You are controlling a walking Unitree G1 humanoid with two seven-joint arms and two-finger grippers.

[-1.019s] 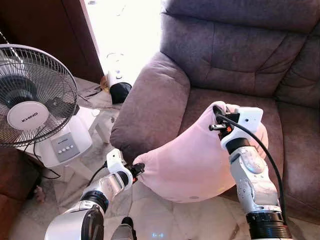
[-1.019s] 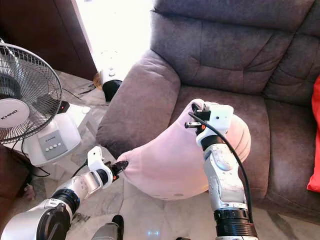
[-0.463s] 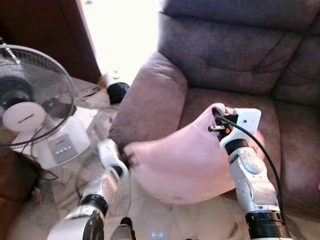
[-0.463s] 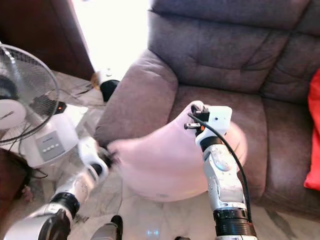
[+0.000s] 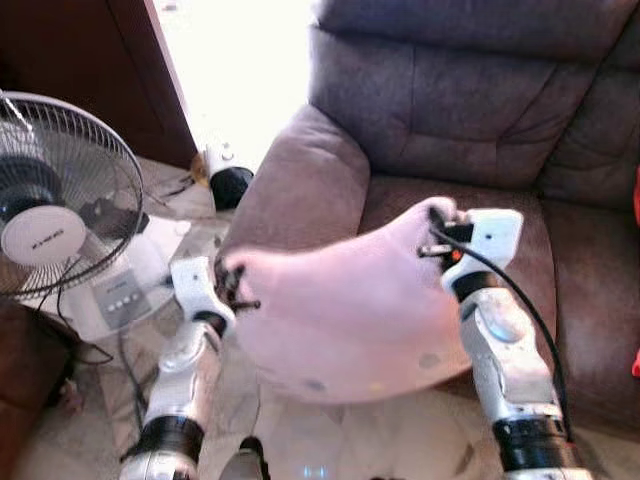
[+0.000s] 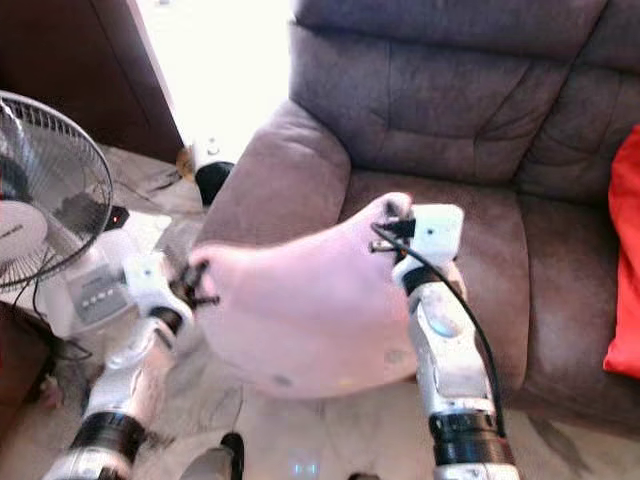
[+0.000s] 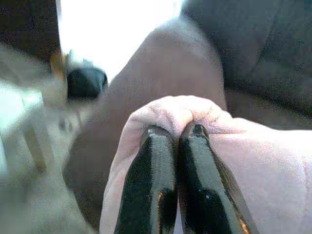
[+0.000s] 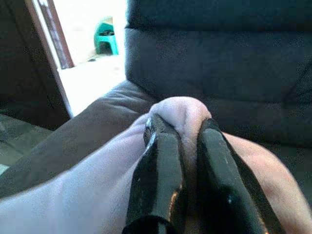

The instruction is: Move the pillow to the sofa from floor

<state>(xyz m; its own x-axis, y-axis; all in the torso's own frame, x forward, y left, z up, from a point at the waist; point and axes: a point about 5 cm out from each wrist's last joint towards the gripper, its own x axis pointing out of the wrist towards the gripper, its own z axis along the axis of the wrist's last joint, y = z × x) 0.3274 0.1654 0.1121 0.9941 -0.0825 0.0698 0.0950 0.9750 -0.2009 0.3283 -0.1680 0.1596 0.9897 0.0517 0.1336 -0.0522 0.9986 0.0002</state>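
Between the two hands hangs the pink pillow (image 5: 350, 315), pinched at both ends. Left hand (image 5: 232, 285): fingers (image 7: 151, 170) clamped together on a bunched corner of the fabric. Right hand (image 5: 440, 222): fingers (image 8: 161, 165) closed on the opposite corner, a fold of cloth squeezed up between them.

Change since a second ago: left hand has risen and swung in toward the sofa, its corner of the pillow now nearly level with the right hand's corner, where before it sagged low by the floor. Right hand has hardly shifted. Pillow sits higher overall and is blurred with motion.

Orientation: long axis runs hand to hand, roughly across the sofa front, slightly higher at the right-hand end. Belly of the pillow droops below the line between the hands.

Position: right-hand end lies over the front of the seat cushion (image 5: 560, 260); left-hand end hangs just off the armrest (image 5: 300, 190), over the marble floor (image 5: 110, 400). Whether the underside touches the seat edge cannot be told.

Room: beyond the right hand, the seat is bare up to the backrest (image 5: 470, 90), with a red cushion (image 6: 622, 260) further off at the far side. Armrest stands close ahead of the left hand. Outward of the left hand, a standing fan (image 5: 60, 205) on its white base, well apart from the pillow; cables trail on the floor beside it.
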